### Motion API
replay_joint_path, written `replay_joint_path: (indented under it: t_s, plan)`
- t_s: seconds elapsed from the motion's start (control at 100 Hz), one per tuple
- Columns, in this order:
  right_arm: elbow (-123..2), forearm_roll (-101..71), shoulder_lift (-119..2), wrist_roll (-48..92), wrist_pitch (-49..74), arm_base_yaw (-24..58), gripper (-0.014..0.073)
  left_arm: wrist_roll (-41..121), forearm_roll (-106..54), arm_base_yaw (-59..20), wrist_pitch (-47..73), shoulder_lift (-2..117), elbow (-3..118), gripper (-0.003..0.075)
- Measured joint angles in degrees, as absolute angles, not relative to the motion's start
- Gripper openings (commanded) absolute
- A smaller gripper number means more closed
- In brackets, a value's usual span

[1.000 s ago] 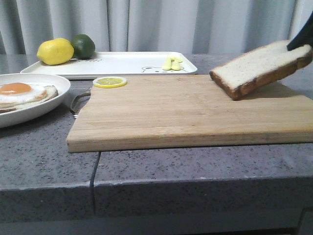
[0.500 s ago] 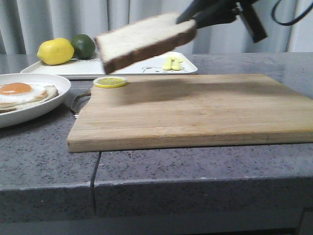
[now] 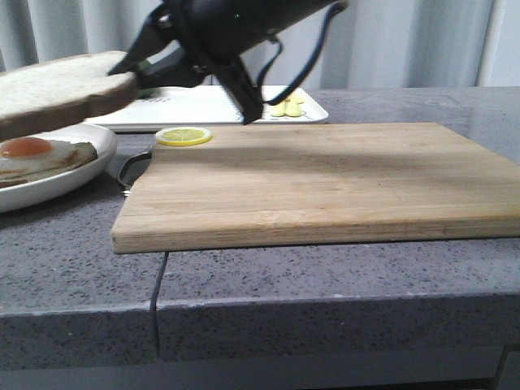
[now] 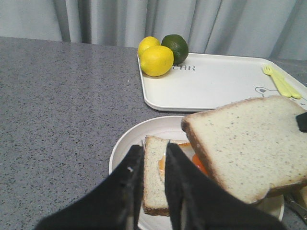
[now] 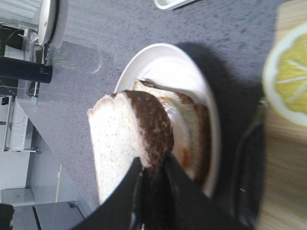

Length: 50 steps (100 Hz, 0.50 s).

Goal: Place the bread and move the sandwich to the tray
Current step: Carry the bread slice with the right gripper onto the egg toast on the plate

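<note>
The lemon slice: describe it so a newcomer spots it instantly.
Find the wooden cutting board mid-counter. At its far-left corner, in front of the white tray, lies the lemon slice. It is a flat cut round, unlike the whole lemon on the tray.

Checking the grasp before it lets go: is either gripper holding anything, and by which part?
The right gripper pinches the bread by its dark crust edge, over the plate. The left gripper holds nothing.
</note>
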State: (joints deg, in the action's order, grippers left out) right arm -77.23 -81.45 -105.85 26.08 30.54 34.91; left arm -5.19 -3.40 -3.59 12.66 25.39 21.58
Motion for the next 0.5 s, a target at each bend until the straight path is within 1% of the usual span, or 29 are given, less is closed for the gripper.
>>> replay_joint_path:
  t_s: [0.32, 0.39, 0.5]
  plan:
    - [-83.5, -85.0, -112.6, 26.4, 26.7, 40.0, -0.0053, -5.2, -3.4, -3.6, 12.6, 25.4, 21.6, 0.0106]
    - [-83.8, -85.0, -113.0, 26.4, 26.5, 40.2, -0.0001, -5.2, -3.4, -3.6, 12.6, 25.4, 21.6, 0.0107]
    - [-83.8, -85.0, -113.2, 27.1, 25.7, 40.3, 0.0153, -5.2, -3.4, -3.6, 12.6, 25.4, 21.6, 0.0107]
